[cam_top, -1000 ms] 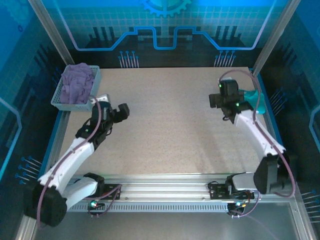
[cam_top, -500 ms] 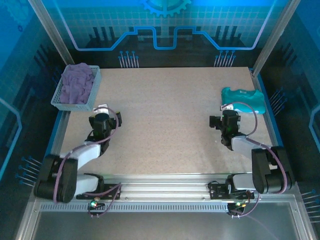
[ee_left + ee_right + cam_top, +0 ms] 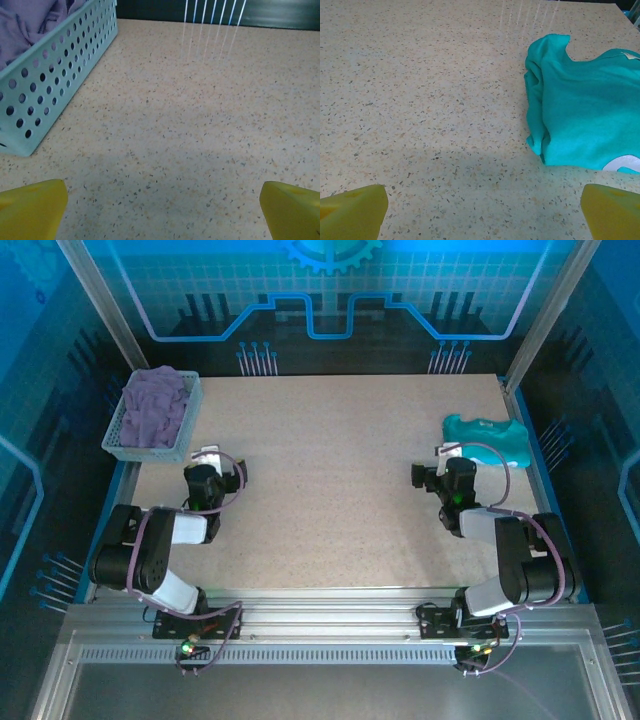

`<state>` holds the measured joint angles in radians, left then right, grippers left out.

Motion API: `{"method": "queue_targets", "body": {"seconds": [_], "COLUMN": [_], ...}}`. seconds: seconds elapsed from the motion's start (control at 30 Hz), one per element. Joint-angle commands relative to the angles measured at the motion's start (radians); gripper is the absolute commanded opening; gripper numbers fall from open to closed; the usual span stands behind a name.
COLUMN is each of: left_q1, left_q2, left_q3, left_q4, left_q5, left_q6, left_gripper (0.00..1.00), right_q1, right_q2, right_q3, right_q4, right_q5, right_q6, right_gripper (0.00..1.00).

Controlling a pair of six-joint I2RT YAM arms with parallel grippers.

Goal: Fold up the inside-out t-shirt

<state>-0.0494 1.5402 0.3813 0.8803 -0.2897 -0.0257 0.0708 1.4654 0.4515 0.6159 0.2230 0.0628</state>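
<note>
The inside-out t-shirt is a teal bundle lying folded over on itself at the table's far right; in the right wrist view the t-shirt lies ahead and to the right, with a small pale yellow patch at its far edge. My right gripper sits just in front and to the left of it, apart from the cloth. That right gripper is open over bare tabletop. My left gripper rests at the left, near the basket. It is open too, with nothing between its yellow fingers.
A pale blue perforated basket stands at the far left corner and holds a lavender garment; in the left wrist view the basket is close ahead on the left. Both arms are folded back near their bases. Frame posts edge the table.
Both arms have drawn back and folded toward their bases. The right gripper has moved off the teal t-shirt, which now lies in full view. Both grippers stayed open.
</note>
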Motion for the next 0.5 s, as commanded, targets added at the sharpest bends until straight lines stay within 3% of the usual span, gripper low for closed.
{"method": "queue_targets", "body": {"seconds": [0.0, 0.47], "left_q1": [0.005, 0.005], "left_q2": [0.008, 0.009], "left_q3": [-0.015, -0.015], "left_q4": [0.066, 0.07], "left_q5": [0.022, 0.022], "left_q6": [0.007, 0.008], "left_gripper": [0.99, 0.99], "right_q1": [-0.005, 0.012], "right_q2": [0.003, 0.016], "right_q3": [0.02, 0.054], "right_q4": [0.041, -0.004], "right_q5": [-0.018, -0.051], "right_q6": [-0.013, -0.052], "right_gripper": [1.0, 1.0]}}
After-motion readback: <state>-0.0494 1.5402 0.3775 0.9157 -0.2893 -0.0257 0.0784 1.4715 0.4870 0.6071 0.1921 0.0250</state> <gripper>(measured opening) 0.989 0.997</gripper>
